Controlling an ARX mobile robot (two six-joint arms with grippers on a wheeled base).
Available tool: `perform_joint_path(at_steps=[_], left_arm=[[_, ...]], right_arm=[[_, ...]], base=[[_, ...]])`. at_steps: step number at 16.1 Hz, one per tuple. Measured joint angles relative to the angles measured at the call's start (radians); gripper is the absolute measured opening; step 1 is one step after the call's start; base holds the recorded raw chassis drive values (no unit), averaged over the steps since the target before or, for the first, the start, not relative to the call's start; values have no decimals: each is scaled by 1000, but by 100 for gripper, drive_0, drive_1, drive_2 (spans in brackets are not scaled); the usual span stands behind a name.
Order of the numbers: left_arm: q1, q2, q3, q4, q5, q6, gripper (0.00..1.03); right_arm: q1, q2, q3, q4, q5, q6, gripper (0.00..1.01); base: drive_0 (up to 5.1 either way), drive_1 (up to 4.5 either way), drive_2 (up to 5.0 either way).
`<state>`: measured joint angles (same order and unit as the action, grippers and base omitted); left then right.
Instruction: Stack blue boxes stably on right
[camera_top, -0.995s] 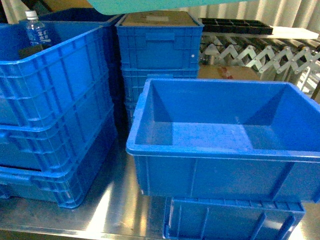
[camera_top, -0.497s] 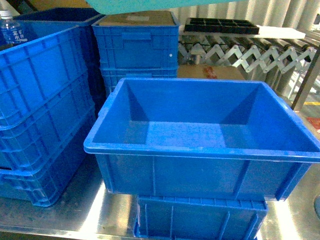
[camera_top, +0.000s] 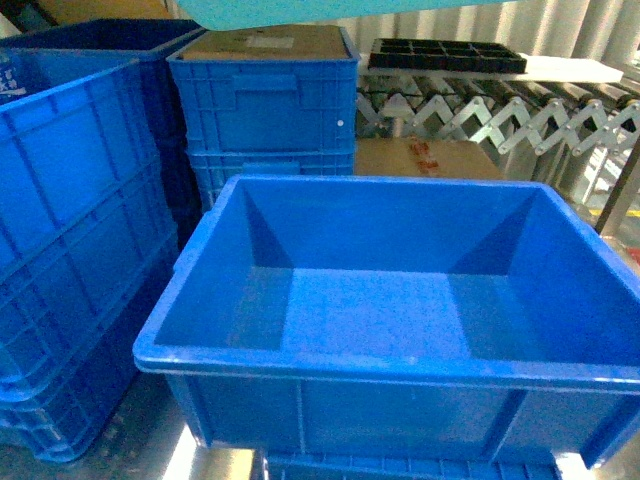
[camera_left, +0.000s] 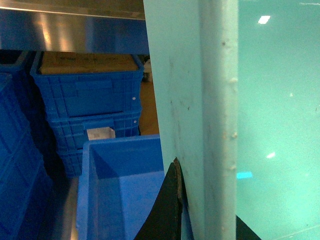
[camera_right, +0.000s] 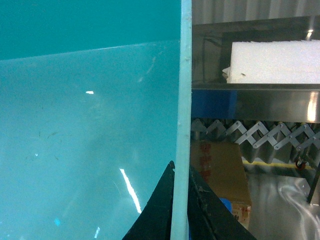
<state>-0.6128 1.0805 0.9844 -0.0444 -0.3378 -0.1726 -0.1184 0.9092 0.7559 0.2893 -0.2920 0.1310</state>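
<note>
Turquoise box (camera_top: 330, 10) is held aloft at 12 o'clock in the head view. Left fingers (camera_left: 172, 200) grasp its left rim; right fingers (camera_right: 182, 210) grasp its right rim. Royal-blue box (camera_top: 390, 330) sits centre on a ribbed crate (camera_top: 400, 468). Stacked crates (camera_top: 262, 110) stand at 11 o'clock.

The large royal-blue tub (camera_top: 400, 330) fills the middle of the head view, open side up and empty, resting on a ribbed crate (camera_top: 400, 467) whose top edge shows under it. The turquoise tub (camera_top: 330, 10) shows only as a strip along the top edge, above stacked ribbed crates (camera_top: 262, 110). No gripper is visible here, so positions relative to one cannot be told.
</note>
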Motion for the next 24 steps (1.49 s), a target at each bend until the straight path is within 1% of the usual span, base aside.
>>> perform_joint_path(at_steps=[4, 8, 9, 10, 11, 13, 14, 15, 17, 18, 19, 20, 21, 22, 24], left_arm=[[2, 9, 0, -4, 2, 0, 2], [2, 9, -4, -4, 0, -3, 2], [10, 9, -6, -7, 0, -3, 2], [18, 12, -13, -14, 6, -3, 2], [30, 27, -18, -29, 22, -10, 2], [69, 84, -20, -18, 63, -22, 2], [84, 112, -20, -8, 85, -24, 2], [101, 144, -12, -21, 106, -31, 2], [129, 239, 15, -21, 145, -25, 2], [146, 355, 29, 28, 166, 6, 2], [176, 480, 52, 34, 205, 16, 2], [186, 513, 59, 25, 214, 6, 2], [189, 549, 59, 35, 216, 5, 2], [192, 580, 59, 28, 219, -2, 2], [198, 639, 59, 26, 231, -22, 2]], right_arm=[[0, 13, 0, -1, 0, 0, 7], [0, 10, 0, -7, 0, -1, 7], [0, 10, -13, -5, -3, -5, 7], [2, 12, -25, -29, -9, -5, 7], [11, 24, -33, -39, -6, -10, 7], [36, 72, -35, -22, 16, -30, 7], [47, 97, -35, -19, 24, -47, 7], [54, 127, -36, -18, 27, -51, 7], [61, 211, -37, -7, 36, -56, 7], [59, 318, -43, 38, 42, -63, 7], [40, 473, -44, 93, 12, -103, 7], [38, 525, -37, 91, -1, -105, 7], [38, 576, -35, 103, -3, -111, 7], [38, 615, -34, 114, -8, -128, 7], [39, 670, -34, 113, -11, -145, 7]], base=[[-7, 427, -440], [0, 0, 0], [0, 0, 0], [0, 0, 0], [0, 0, 0], [0, 0, 0], [0, 0, 0], [0, 0, 0], [0, 0, 0], [0, 0, 0], [0, 0, 0], [0, 0, 0], [0, 0, 0], [0, 0, 0], [0, 0, 0]])
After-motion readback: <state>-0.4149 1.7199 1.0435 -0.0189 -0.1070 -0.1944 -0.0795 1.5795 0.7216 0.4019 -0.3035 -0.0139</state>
